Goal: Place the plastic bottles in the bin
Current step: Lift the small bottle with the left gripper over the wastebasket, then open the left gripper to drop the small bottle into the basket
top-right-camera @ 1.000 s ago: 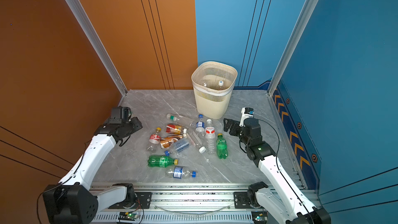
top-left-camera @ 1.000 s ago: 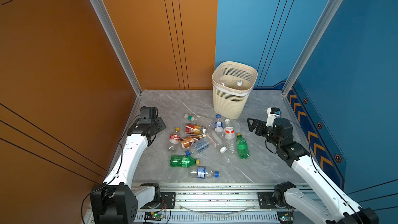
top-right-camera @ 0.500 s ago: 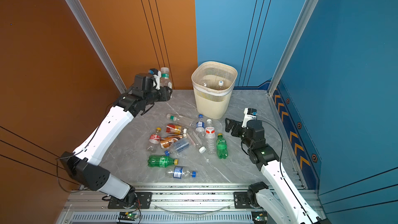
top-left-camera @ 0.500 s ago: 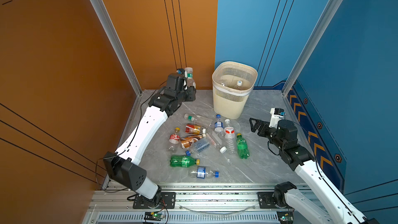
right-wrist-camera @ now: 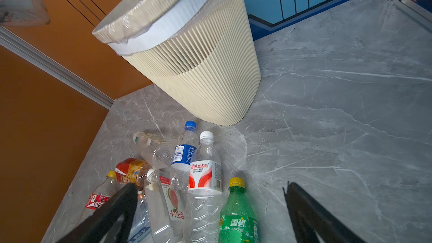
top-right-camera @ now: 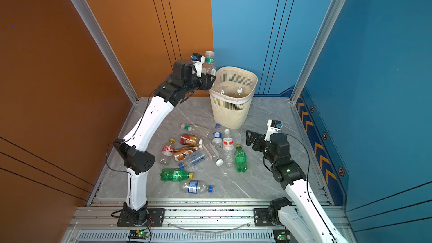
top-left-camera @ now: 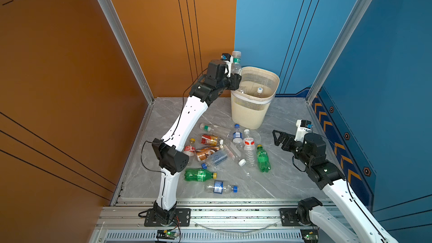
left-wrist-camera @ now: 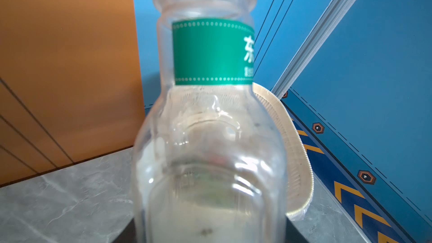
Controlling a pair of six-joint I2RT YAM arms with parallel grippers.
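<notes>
In both top views, the left gripper (top-left-camera: 234, 76) (top-right-camera: 208, 78) was high up at the centre of the frame. Its jaws were pinched on the lower body of a clear plastic bottle with a green neck label (top-left-camera: 236, 64) (top-right-camera: 209, 64). That bottle stood upright, cap up, at the upper left rim of the tall cream slotted plastic bin (top-left-camera: 251, 113) (top-right-camera: 230, 114); whether it was over the opening could not be told. The bin stood on the grey marbled tabletop (top-left-camera: 285, 178) near the back walls. A clear white-capped bottle (top-left-camera: 259, 91) showed inside it. Below the bin lay a loose heap of plastic bottles (top-left-camera: 224, 153) (top-right-camera: 201, 153), clear, green and brown. The right gripper (top-left-camera: 279, 137) (top-right-camera: 252, 138) was low at the right of the heap, its jaws spread wide and empty.

In the left wrist view, the held bottle (left-wrist-camera: 210, 141) filled the middle of the frame, blurred. Its green label (left-wrist-camera: 210, 52) was at upper centre and the bin's rim (left-wrist-camera: 294, 150) curved just behind it at the right. The jaws themselves were hidden.

In the right wrist view, two black fingers (right-wrist-camera: 112, 211) stood far apart at the lower edge. Between them lay a green yellow-capped bottle (right-wrist-camera: 237, 220) and a clear bottle with a red-and-white label (right-wrist-camera: 205, 176). The bin (right-wrist-camera: 198, 66) rose at upper centre, beyond the heap.
</notes>
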